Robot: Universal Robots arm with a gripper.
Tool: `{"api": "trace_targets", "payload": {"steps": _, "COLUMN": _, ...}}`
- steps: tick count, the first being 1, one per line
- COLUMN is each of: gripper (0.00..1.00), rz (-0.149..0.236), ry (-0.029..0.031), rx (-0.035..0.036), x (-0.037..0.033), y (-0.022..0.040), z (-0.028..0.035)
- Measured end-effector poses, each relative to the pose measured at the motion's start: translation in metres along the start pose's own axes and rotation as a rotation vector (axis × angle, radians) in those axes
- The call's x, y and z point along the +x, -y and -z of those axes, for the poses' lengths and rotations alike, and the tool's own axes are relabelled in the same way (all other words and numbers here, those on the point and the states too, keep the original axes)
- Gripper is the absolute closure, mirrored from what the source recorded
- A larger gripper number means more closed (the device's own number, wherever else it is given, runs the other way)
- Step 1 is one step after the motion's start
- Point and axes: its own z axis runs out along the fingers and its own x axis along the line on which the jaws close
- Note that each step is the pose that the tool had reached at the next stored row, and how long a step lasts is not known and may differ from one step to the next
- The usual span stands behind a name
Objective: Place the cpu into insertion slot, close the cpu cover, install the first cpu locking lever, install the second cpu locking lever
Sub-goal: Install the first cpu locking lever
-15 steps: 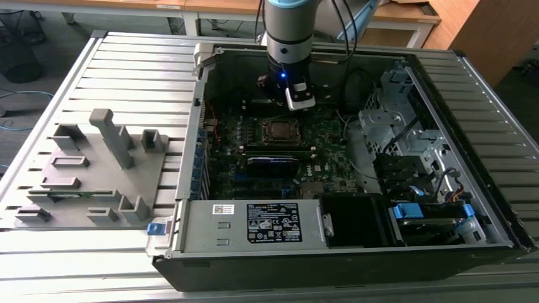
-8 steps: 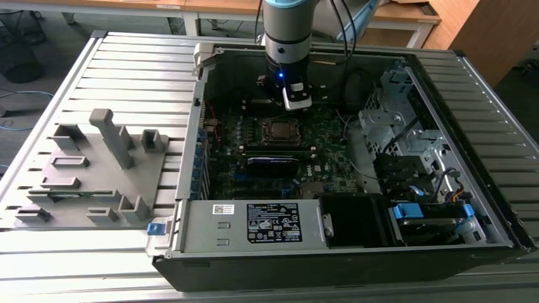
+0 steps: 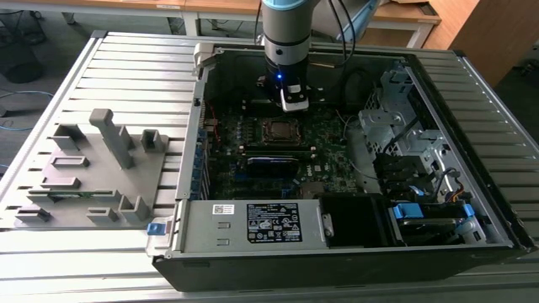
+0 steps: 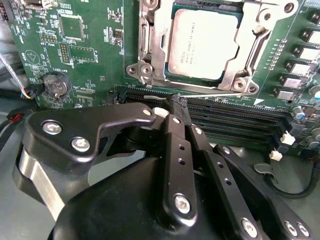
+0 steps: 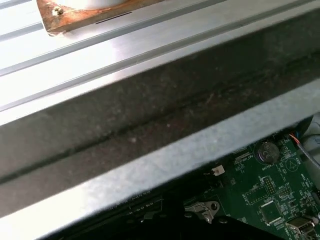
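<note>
The cpu (image 4: 205,42) lies flat in the insertion slot (image 3: 281,130), its dull grey top showing through the cut-out of the cpu cover (image 4: 161,47), which lies down over it. A thin metal locking lever (image 4: 220,92) runs along the socket's edge nearest my gripper. My gripper (image 4: 178,102) is shut, its black fingers (image 4: 172,150) pressed together with nothing between them. The tip sits just beside that lever, over the memory slots. In the exterior view the gripper (image 3: 293,104) hangs inside the case, just behind the socket.
Long black memory slots (image 4: 240,122) run beside the socket. A coin battery (image 4: 55,85) sits on the green board. The power supply (image 3: 274,222) and drive cage (image 3: 396,126) crowd the case. A grey fixture (image 3: 93,170) stands on the slatted table at the exterior view's left.
</note>
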Motion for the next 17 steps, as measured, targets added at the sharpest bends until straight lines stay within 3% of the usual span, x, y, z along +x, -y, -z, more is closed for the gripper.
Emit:
{"api": "trace_targets", "payload": {"steps": 6, "gripper": 0.89, "rz": -0.017, "ry": 0.0035, "rx": 0.0009, "x": 0.0001, "y": 0.0005, "z": -0.0025}}
{"api": "trace_targets", "payload": {"steps": 17, "gripper": 0.89, "rz": -0.019, "ry": 0.0046, "rx": 0.0022, "x": 0.0000, "y": -0.0002, "z": -0.0037}}
